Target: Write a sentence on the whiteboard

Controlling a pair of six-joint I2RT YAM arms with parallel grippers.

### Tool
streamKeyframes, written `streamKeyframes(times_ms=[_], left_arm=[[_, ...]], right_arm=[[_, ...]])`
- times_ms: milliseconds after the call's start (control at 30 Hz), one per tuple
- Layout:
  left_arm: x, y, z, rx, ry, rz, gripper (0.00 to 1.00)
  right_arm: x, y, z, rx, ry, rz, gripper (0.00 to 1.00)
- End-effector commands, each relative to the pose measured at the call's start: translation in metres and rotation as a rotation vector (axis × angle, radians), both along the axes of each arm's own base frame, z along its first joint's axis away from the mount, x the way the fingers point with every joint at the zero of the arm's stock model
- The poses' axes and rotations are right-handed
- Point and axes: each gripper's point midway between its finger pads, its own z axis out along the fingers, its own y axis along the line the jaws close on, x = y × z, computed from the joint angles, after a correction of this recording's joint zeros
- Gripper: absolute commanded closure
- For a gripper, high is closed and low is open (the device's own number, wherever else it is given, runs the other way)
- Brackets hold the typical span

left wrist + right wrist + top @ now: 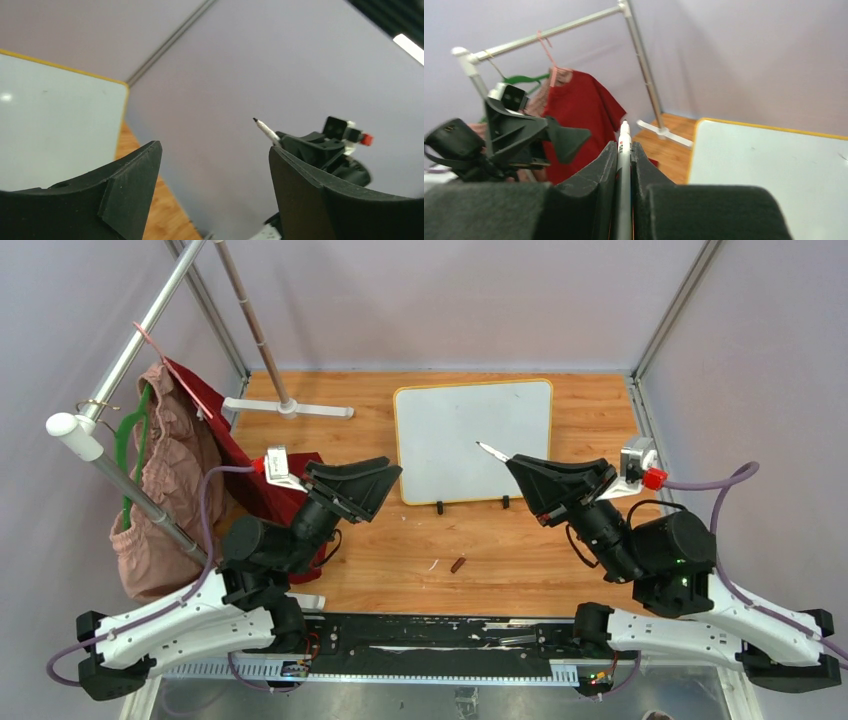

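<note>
**Marker gripped, blank board waiting ahead of the tip**

Top view: your right end effector (515, 462) is clamped on a marker (492, 451). Its tip juts ahead of the fingers, over the middle of the whiteboard (450, 420). The board lies flat on the counter (380, 570), with nothing written on it. Your left end effector (385, 475) is spread wide and empty, with the board's near left corner just ahead of it.

Left wrist view: between the parted fingers, the marker tip stands raised in the air opposite. The board lies down to their left.

Right wrist view: the marker sits straight in the narrow slot between the closed fingers. The board lies ahead and to the right.

To write well, pitch the wrist down so the nib meets the board squarely. Begin toward the far left to leave room, and press lightly. The board may slide, so consider steadying its edge with the free end effector.
</note>
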Motion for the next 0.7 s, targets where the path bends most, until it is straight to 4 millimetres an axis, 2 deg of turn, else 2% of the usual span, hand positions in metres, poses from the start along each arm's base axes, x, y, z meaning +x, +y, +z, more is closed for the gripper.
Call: streamKeyframes(times_ms=[0,67,200,333,500,667], left_arm=[[0.011,-0.002,-0.050,0.356,-0.026,0.094,0.16],[-0.001,-0.014,-0.039,0.307,-0.096,0.012,0.15],[-0.025,-0.046,-0.017,0.228,-0.194,-0.167,0.13],[-0.035,-0.066,0.000,0.174,-0.201,-0.273,0.11],[-0.042,-0.068,0.020,0.025,-0.208,-0.325,0.09],[-0.039,-0.064,0.036,-0.073,-0.199,-0.318,0.09]], right_arm=[[0.017,-0.011,-0.041,-0.220,0.019,-0.127,1.00],[0.013,-0.003,-0.045,-0.212,0.006,-0.086,1.00],[0.006,0.013,-0.038,-0.103,-0.017,-0.013,1.00],[-0.002,0.023,-0.024,0.018,-0.021,0.054,1.00],[-0.009,0.026,-0.007,0.164,-0.026,0.115,1.00],[-0.019,0.039,0.006,0.210,-0.033,0.197,1.00]])
